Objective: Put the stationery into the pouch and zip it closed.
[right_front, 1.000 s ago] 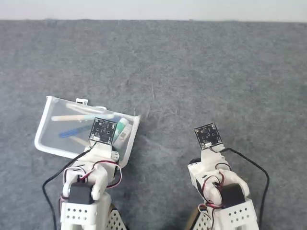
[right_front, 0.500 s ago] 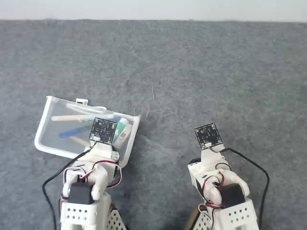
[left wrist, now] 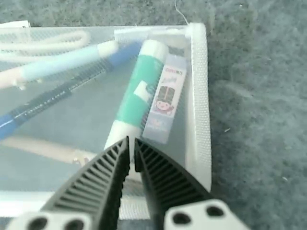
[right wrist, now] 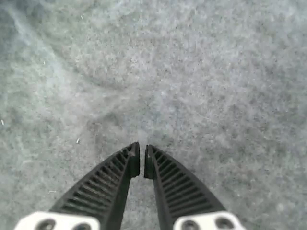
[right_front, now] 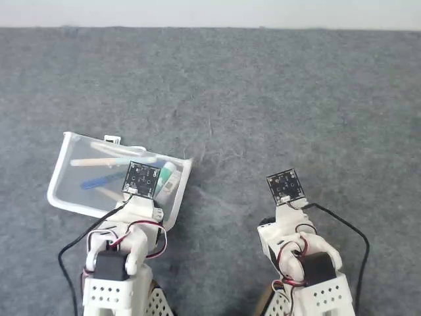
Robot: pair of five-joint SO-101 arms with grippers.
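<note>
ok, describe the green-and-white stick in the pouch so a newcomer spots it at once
On the grey mat, a clear pouch lies under the left gripper. At the pouch end nearer the other arm, the stick lies beside a flat pale-blue eraser. It is the one thick green-and-white tube; the pens are thinner and blue or cream.

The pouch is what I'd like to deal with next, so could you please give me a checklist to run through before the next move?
1. Stationery inside the pouch: ok. The pens, glue stick and eraser lie behind its mesh.
2. Zip closed: cannot tell. The zip pull sits at the pouch's far edge.
3. Pouch flat on the mat: ok.
4. Left gripper free: ok. Its fingers are shut on nothing, over the pouch's near edge.
5. Right gripper free: ok. Its fingers are shut over bare mat.
</note>
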